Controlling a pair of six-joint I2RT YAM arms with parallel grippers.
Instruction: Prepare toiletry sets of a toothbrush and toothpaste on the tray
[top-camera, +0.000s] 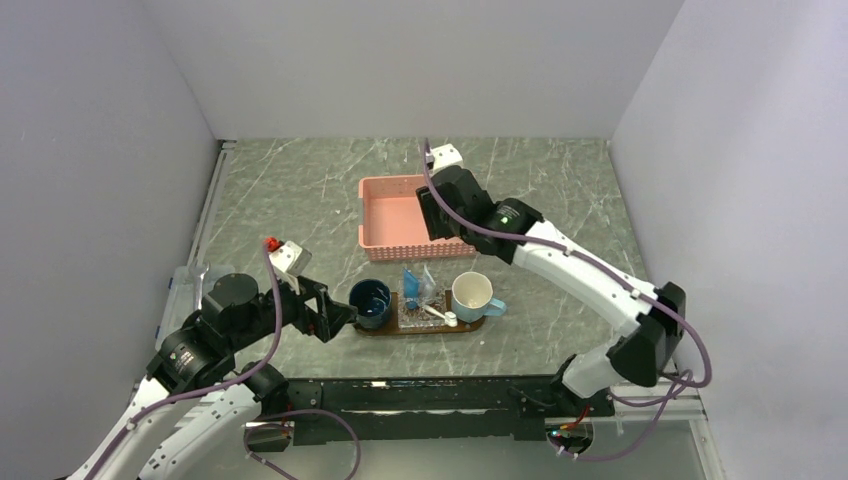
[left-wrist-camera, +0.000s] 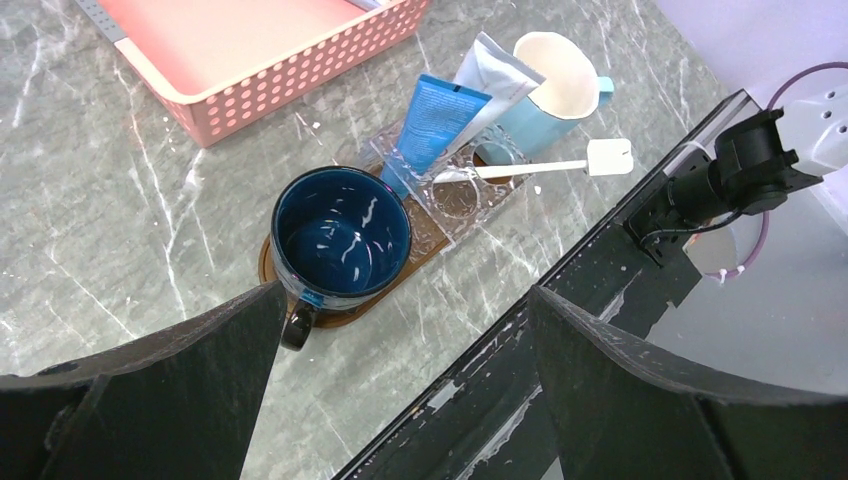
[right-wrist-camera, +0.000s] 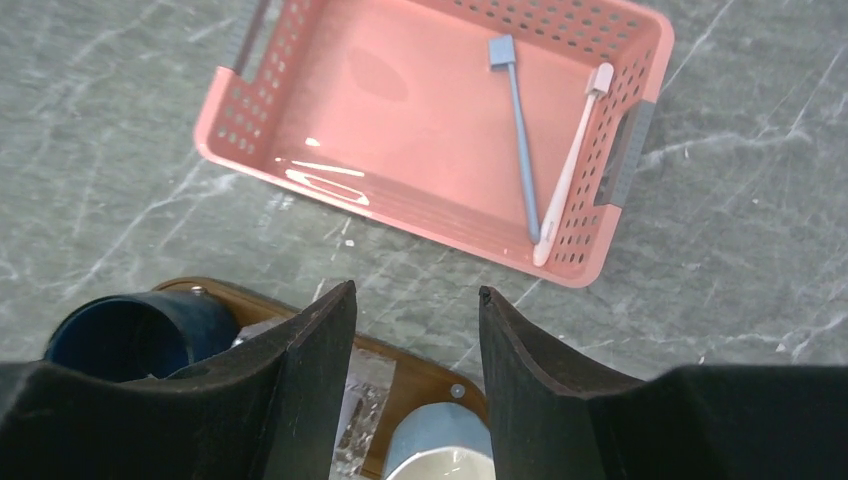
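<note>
Marble tabletop (right-wrist-camera: 120, 150): pink basket (right-wrist-camera: 250, 110) sits just ahead of your right pincer (right-wrist-camera: 415, 300) — jaws parted, empty. Two toothbrushes lie inside; toothpaste (left-wrist-camera: 432, 125) rests on the tray (right-wrist-camera: 425, 370) beneath. Fetching seems the step in hand — reach forward, pinch a handle.

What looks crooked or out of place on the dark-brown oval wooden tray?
The slim white toothbrush lies askew across the small clear square dish, its head jutting out past the dish's rim. The blue toothpaste tube and a white tube stand tilted in the dish, not flat.
</note>
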